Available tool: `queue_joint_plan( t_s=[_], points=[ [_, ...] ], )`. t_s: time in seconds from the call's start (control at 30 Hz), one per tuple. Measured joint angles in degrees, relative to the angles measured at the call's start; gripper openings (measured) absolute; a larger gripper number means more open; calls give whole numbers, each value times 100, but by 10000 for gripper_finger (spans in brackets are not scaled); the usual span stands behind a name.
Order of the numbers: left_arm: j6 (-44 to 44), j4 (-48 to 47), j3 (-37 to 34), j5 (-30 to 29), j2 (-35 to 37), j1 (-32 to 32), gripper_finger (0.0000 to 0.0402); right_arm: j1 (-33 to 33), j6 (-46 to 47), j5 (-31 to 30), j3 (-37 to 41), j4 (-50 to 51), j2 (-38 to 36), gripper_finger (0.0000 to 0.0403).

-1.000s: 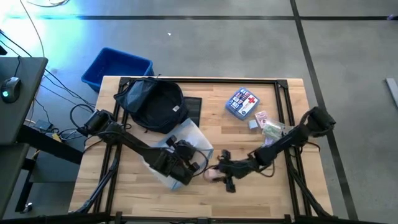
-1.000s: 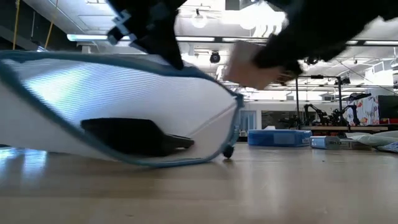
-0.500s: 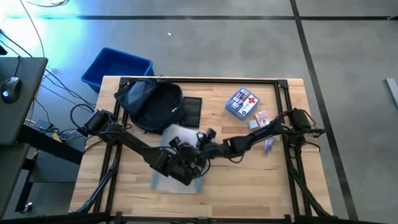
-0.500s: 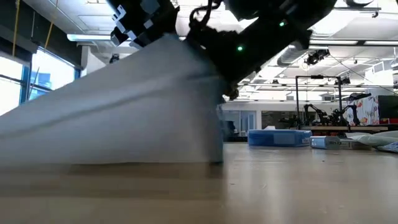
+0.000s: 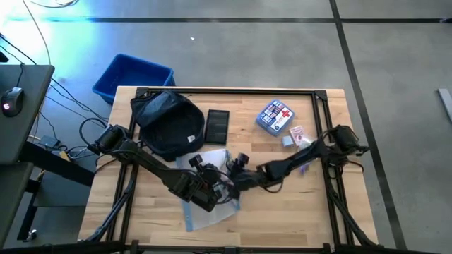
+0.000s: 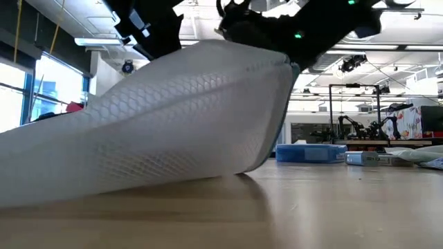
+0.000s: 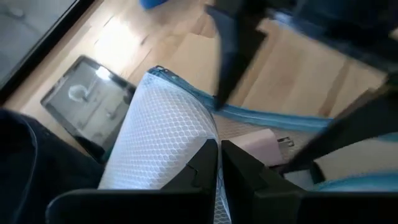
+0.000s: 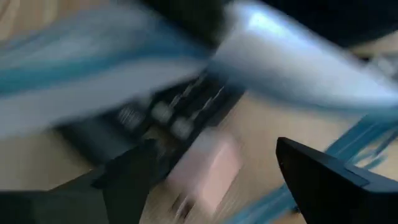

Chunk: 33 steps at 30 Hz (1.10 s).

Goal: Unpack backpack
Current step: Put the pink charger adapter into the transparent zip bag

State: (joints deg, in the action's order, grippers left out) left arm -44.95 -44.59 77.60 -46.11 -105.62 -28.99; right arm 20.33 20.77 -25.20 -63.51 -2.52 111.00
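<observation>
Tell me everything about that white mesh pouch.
The pouch is soft white honeycomb mesh edged with a blue zipper. The shut left gripper pinches its fabric and lifts one end off the table, so it slopes down to the wood. The open right gripper reaches at its mouth, where a pink block shows.

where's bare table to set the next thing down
Bare wood lies at the front right corner of the table and along the front left edge. Crowded: the middle, where both grippers meet at the white mesh pouch, and the back, with backpack, tablet and first-aid pouch.
</observation>
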Motion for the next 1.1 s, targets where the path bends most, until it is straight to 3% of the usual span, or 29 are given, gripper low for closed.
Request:
queue_joint_plan(
  t_s=[0.1, 0.2, 0.27, 0.37, 0.5, 0.73, 0.9, 1.1],
  points=[
    [485, 264, 0, -17, 0, 59, 0, 380, 282, 154, 2, 189, 9, 293],
    [1660, 977, 0, 5, -2, 158, 0, 814, 362, 120, 2, -33, 9, 284],
    [2649, 1612, 0, 204, -42, 182, 0, 1029, 269, -83, 1, -223, 9, 280],
    [3201, 2074, 0, 511, -57, 133, 0, 1150, 305, -238, -104, 155, 7, 277],
    [3359, 1980, 3, 609, -57, 2, 0, 1144, 390, 19, -254, 1176, 7, 276],
    [3153, 1875, 2, 583, -98, 6, 0, 1214, 49, 165, -528, 1855, 9, 276],
    [3061, 1872, 2, 670, -136, 13, 0, 1251, -363, 692, -644, 1884, 7, 276],
    [3015, 1866, 2, 689, -136, 11, 0, 1109, -81, 661, -377, 1367, 7, 277]
  ],
)
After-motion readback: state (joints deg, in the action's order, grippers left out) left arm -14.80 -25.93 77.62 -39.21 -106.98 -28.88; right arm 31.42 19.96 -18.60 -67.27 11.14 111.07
